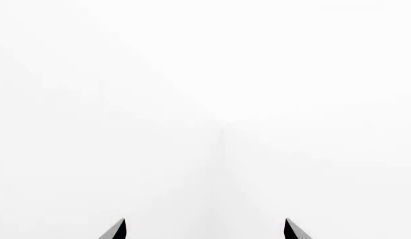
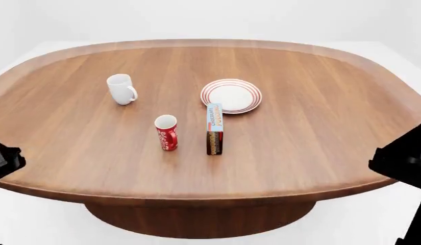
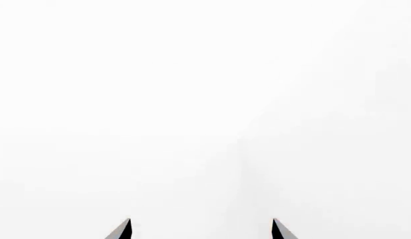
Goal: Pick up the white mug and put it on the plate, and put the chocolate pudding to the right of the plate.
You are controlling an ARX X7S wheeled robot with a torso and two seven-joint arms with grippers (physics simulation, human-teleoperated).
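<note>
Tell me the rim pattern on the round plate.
Concentric red-orange rings on the round white plate; head view.

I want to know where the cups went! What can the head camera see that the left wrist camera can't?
Only the head view shows the wooden table with the white mug, the plate, the chocolate pudding box and a red cup on it. None of these is held or moved yet.

Only the left wrist view shows the left hand up close: two dark fingertips set wide apart, with nothing between them.

Both show plain white background, and each shows some dark part of the robot at its edge.
</note>
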